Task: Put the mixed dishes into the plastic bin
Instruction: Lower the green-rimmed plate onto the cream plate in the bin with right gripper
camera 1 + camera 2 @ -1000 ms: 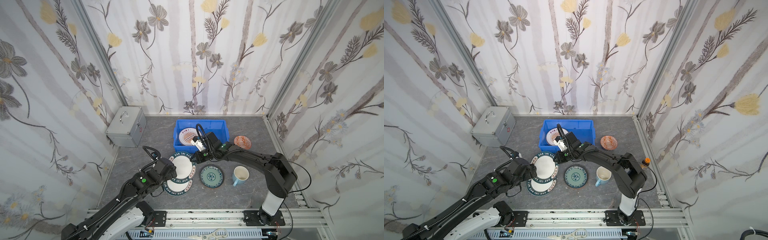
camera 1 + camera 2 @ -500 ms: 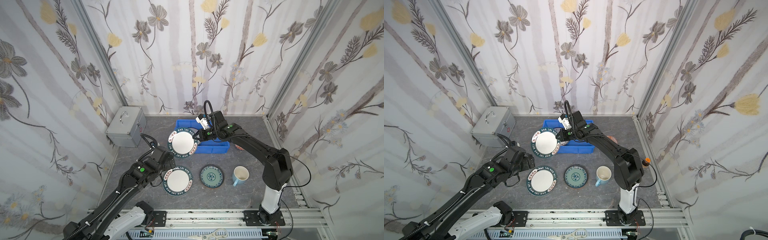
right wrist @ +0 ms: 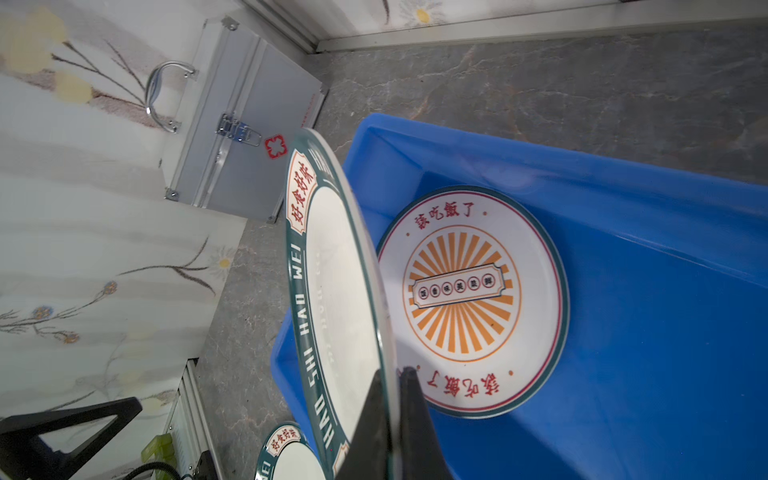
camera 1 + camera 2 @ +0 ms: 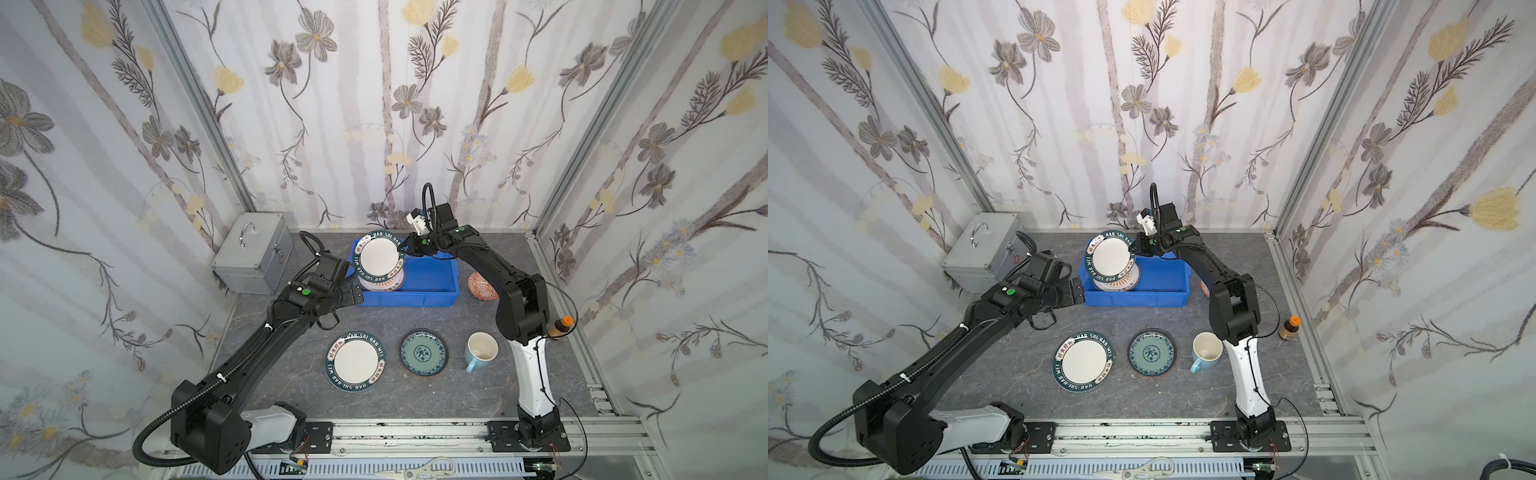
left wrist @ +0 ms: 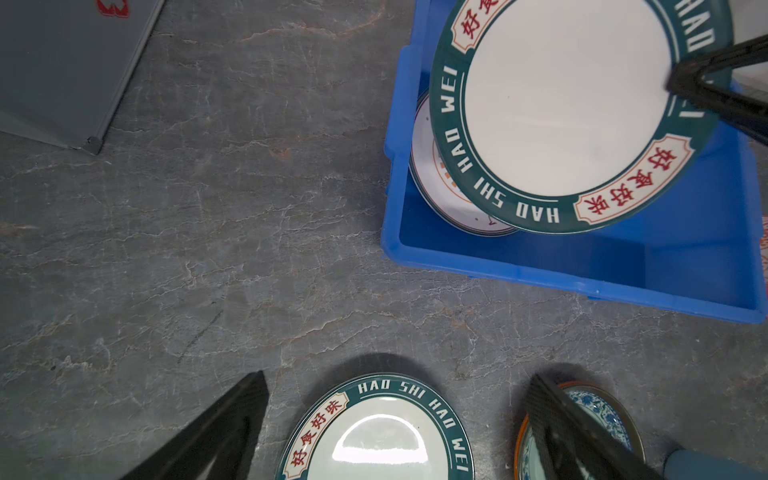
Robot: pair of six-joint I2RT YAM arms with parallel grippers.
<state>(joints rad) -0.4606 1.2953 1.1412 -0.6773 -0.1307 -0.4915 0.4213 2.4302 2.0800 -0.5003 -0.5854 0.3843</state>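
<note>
Holding: the right gripper has its jaws pinched tight on the rim of the lettered plate, which is white with a dark green border reading HAO SHI HAO WEI.
Plate in the air: it is steeply tilted and raised above the left end of the blue bin in both top views. From the right wrist it appears nearly edge-on.
Inside the bin: the sunburst plate, white with orange rays and red characters, lies flat on the floor at the left end. The raised plate partly covers it from above.
Left gripper: its jaws are spread wide with nothing between them, and it hovers just beside the bin's left front corner. It does not touch the wall.
On the table: the second lettered plate, the teal plate and the pale blue mug sit in a row in front of the bin. The mug is upright.
Right of the bin: the orange-patterned bowl rests on the table, partly hidden by the right arm.
Back left: the silver case with its handle stands against the wall, near the bin's left end.
Right edge: a small bottle with an orange cap stands beside the right arm.
</note>
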